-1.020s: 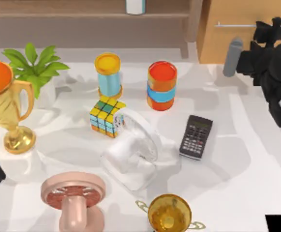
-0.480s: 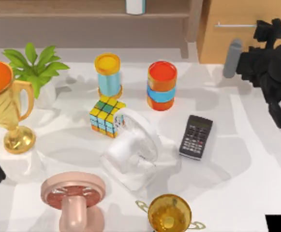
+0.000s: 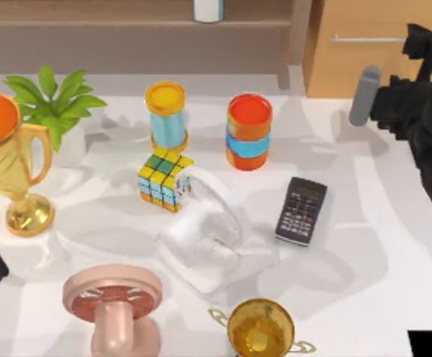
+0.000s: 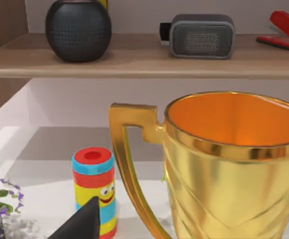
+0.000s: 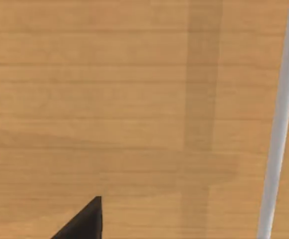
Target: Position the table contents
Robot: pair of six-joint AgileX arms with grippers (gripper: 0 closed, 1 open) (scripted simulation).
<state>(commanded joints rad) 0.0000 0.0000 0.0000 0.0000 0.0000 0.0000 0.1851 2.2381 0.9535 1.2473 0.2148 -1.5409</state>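
R gripper (image 3: pixel 424 52) at table's (image 3: pixel 394 245) back-right corner, facing drawer front (image 5: pixel 134 99) (finger state: can't tell). Approach step; next needs lining up w/ handle (image 5: pixel 278 119). L arm parked at left edge.

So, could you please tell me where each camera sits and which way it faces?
Top view: above the table, looking down; right arm by the drawer unit, left arm at the left edge.
Left wrist view: low, facing the gold trophy and shelf; a dark claw tip shows.
Right wrist view: close on the drawer unit; a dark claw tip shows.
Top and left wrist views share the trophy.
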